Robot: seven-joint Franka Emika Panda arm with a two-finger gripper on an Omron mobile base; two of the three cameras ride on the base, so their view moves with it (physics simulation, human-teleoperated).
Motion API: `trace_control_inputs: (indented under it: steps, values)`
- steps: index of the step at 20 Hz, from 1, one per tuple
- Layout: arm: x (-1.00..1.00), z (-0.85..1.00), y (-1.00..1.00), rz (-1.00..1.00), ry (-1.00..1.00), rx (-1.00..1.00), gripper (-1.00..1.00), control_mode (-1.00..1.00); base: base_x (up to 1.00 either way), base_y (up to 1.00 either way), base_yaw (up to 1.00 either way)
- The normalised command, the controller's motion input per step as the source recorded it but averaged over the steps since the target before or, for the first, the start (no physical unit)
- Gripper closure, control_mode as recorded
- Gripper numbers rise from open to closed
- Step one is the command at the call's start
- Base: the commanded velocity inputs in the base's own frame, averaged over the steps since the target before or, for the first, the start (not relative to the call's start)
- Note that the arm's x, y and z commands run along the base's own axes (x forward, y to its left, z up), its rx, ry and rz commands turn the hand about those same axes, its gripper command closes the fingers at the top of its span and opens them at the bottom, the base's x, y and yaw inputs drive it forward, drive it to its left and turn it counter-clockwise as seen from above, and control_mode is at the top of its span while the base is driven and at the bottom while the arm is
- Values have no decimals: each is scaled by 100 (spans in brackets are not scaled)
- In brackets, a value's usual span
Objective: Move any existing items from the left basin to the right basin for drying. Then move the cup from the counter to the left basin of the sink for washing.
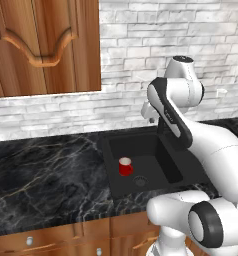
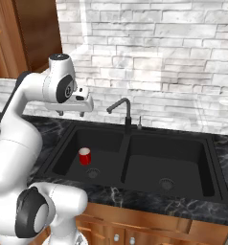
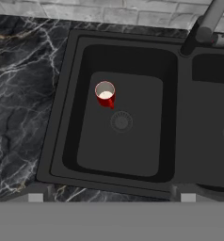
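Note:
A small red cup (image 1: 125, 166) with a white inside stands upright in the left basin (image 1: 148, 159), just behind its round drain (image 3: 121, 121). From the hand view the red cup (image 3: 105, 94) sits in the upper left of the left basin (image 3: 128, 150). My gripper (image 2: 71, 114) hangs open and empty well above the basin's front edge, apart from the red cup (image 2: 85, 156). The right basin (image 2: 168, 160) lies beyond the black ridge with nothing in it. The cup from the counter is out of view.
The slim black faucet (image 2: 123, 107) rises behind the ridge between the basins. Veined black counter (image 1: 46, 175) stretches left of the sink. A wooden wall cabinet (image 1: 41, 45) hangs above it, against a white brick wall.

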Motion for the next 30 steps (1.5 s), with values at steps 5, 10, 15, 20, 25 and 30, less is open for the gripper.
trace_control_inputs:
  steps: [5, 10, 15, 20, 25, 30]
  values:
    - [0, 0, 0, 0, 0, 0, -100, -100, 0, 0, 0]
    - [0, 0, 0, 0, 0, 0, -100, -100, 0, 0, 0]
    - [0, 0, 0, 0, 0, 0, -100, -100, 0, 0, 0]
    - [0, 0, 0, 0, 0, 0, -100, -100, 0, 0, 0]
    - [0, 0, 0, 0, 0, 0, -100, -100, 0, 0, 0]
    - [0, 0, 0, 0, 0, 0, -100, -100, 0, 0, 0]
